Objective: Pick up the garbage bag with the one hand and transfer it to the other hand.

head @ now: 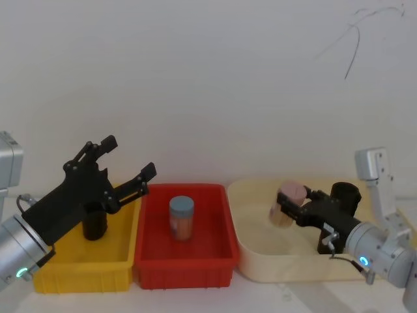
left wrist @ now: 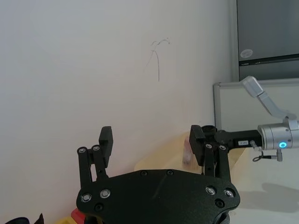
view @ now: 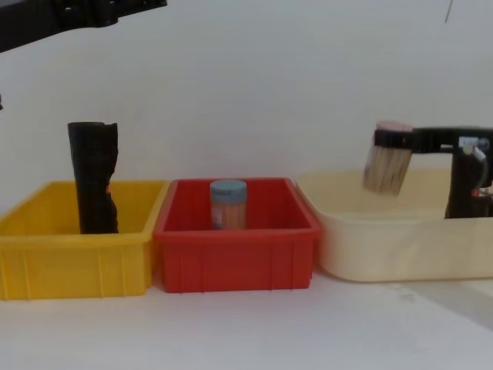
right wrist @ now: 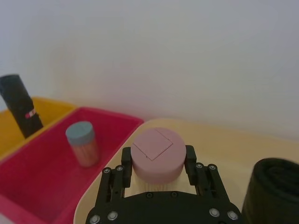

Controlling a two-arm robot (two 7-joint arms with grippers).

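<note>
White wall and tabletop back three smooth plastic bins in a row: yellow (view: 46,266), red (view: 231,266) and cream (view: 385,258). Upright in the yellow bin stands the garbage bag (view: 94,177), a black crinkled roll with a red-and-white label. Above it hangs the left gripper (head: 128,168), jaws spread and empty. Over the cream bin, the right gripper (head: 285,207) clamps a pink-lidded jar (right wrist: 156,156). A blue-lidded jar (view: 229,204) stands in the red bin.

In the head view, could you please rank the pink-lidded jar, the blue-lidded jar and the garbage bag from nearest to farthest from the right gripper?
1. Pink-lidded jar, held in the right gripper over the cream tub.
2. Blue-lidded jar, in the middle red bin.
3. Garbage bag, in the far-left yellow bin.
</note>
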